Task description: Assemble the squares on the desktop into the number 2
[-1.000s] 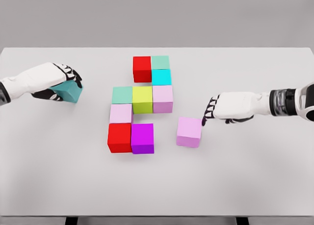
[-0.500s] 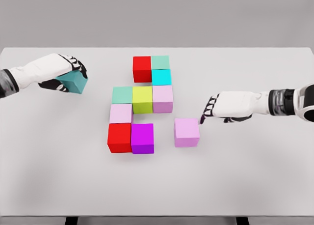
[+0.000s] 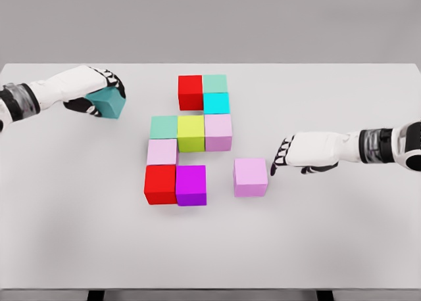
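Several coloured cubes form a cluster mid-table: red (image 3: 190,92), mint (image 3: 215,83) and cyan (image 3: 216,103) at the top, then green (image 3: 164,127), yellow-green (image 3: 191,133) and pale pink (image 3: 218,131). Below them sit a pale pink cube (image 3: 162,152), a red one (image 3: 160,184) and a magenta one (image 3: 191,185). A loose pink cube (image 3: 250,177) lies right of the magenta one with a gap between. My right hand (image 3: 280,159) hovers at its upper right corner, fingers relaxed and holding nothing. My left hand (image 3: 103,96) is shut on a teal cube (image 3: 109,104) at the far left.
The white table (image 3: 342,235) runs to a front edge at the bottom of the view, with a grey wall behind it. Bare surface lies between the teal cube and the cluster, and along the front.
My left hand has carried the teal cube to the right and farther back. The loose pink cube slid slightly left, and my right hand has dropped a little lower beside it.
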Controlling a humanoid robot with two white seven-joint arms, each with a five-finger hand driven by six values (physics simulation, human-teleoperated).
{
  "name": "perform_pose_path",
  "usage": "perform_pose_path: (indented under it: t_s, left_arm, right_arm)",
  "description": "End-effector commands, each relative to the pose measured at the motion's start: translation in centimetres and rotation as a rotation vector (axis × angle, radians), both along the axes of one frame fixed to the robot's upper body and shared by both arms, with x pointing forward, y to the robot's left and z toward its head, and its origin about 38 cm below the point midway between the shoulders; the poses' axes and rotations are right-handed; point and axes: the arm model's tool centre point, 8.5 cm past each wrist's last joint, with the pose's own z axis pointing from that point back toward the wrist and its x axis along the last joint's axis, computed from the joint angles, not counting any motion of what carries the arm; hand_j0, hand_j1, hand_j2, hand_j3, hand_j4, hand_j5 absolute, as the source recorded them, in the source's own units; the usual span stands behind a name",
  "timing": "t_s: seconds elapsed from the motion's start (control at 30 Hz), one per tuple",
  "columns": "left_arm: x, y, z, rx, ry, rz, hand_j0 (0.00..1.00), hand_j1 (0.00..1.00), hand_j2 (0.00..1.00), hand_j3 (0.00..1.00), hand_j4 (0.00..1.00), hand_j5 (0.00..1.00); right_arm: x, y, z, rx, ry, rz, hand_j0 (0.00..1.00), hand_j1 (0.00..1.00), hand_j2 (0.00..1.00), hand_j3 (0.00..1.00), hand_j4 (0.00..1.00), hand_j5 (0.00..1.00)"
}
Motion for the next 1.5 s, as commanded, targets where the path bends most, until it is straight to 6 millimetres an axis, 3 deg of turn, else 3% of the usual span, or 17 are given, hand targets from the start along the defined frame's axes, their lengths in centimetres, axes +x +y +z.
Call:
perform_pose_path:
  t_s: [0.0, 0.27, 0.57, 0.83, 1.1, 1.47]
  left_arm:
    - [0.3, -0.3, -0.7, -0.011, 0.021, 0.011, 0.58, 0.58, 0.58, 0.58, 0.58, 0.58]
    - [1.5, -0.9, -0.3, 0.01, 0.017, 0.015, 0.58, 0.58, 0.58, 0.58, 0.58, 0.58]
    - [3.5, -3.0, -0.8, 0.011, 0.037, 0.025, 0.58, 0.58, 0.58, 0.58, 0.58, 0.58]
    - [4.9, -4.0, 0.1, 0.008, 0.023, 0.033, 0.58, 0.58, 0.58, 0.58, 0.58, 0.58]
    - [5.7, -5.5, 0.4, 0.006, 0.02, 0.028, 0.58, 0.58, 0.58, 0.58, 0.58, 0.58]
    - [6.7, -7.9, 0.5, -0.009, 0.039, 0.018, 0.59, 0.59, 0.59, 0.59, 0.59, 0.59]
  right_arm:
    - [-0.1, 0.1, 0.0, 0.004, 0.003, 0.0, 0.72, 0.72, 0.72, 0.72, 0.72, 0.72]
    - [-0.9, 1.2, 0.0, 0.012, 0.007, 0.042, 0.71, 0.71, 0.71, 0.71, 0.71, 0.71]
    - [-1.1, 2.3, 0.1, 0.029, 0.007, 0.066, 0.68, 0.68, 0.68, 0.68, 0.68, 0.68]
    - [-1.5, 3.5, 0.2, 0.04, 0.003, 0.1, 0.68, 0.68, 0.68, 0.68, 0.68, 0.68]
    - [-0.7, 2.0, -0.2, 0.017, 0.006, 0.054, 0.68, 0.68, 0.68, 0.68, 0.68, 0.68]
    - [-0.7, 2.4, 0.0, 0.032, 0.005, 0.059, 0.68, 0.68, 0.68, 0.68, 0.68, 0.68]
